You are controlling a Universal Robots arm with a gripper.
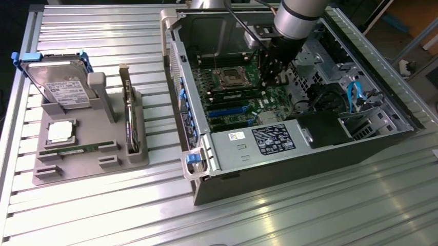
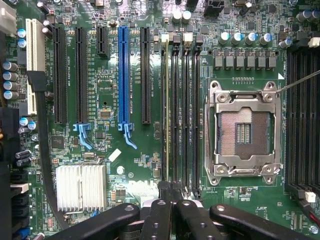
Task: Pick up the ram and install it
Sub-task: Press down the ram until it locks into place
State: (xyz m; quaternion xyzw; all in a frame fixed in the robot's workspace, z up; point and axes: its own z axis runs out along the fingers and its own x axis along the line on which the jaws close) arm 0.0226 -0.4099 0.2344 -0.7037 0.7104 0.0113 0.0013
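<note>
The ram (image 2: 164, 110) stands edge-on in the outermost of several black memory slots beside the CPU socket (image 2: 245, 132). In the exterior view the ram (image 1: 236, 95) is a green stick with dark chips on the motherboard inside the open computer case (image 1: 205, 154). My gripper (image 2: 172, 192) is shut, its black fingertips close together over one end of that stick. Whether they press on it I cannot tell. Seen from outside, my gripper (image 1: 270, 77) reaches down into the case from above.
On the exterior view's left, a grey holder tray (image 1: 89, 171) carries a silver hard drive (image 1: 61, 87), a dark expansion card (image 1: 130, 118) on edge, a processor (image 1: 60, 130) and a thin green stick (image 1: 72, 149). The board has a blue slot (image 2: 124, 75) and a silver heatsink (image 2: 80, 186).
</note>
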